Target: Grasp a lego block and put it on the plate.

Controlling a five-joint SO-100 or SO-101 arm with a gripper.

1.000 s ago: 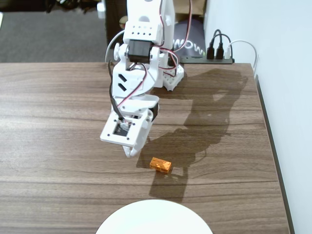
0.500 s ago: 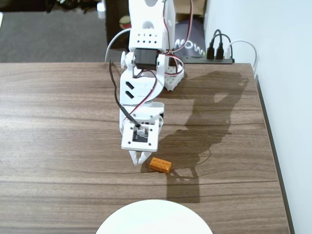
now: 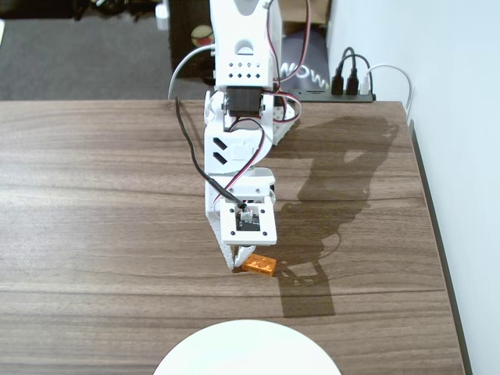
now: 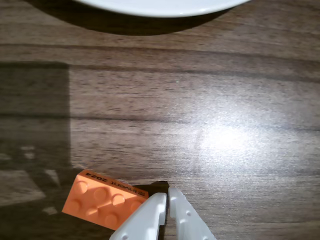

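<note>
Wood table [image 4: 240,125], lego block [image 4: 102,200] printed "2024"

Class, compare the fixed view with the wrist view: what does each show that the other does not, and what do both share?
Only the fixed view shows the arm, its cables and the plugs by the wall. Only the wrist view shows the printed lettering on the brick clearly. Both show the orange brick, the gripper, the white plate and the wooden table.
</note>
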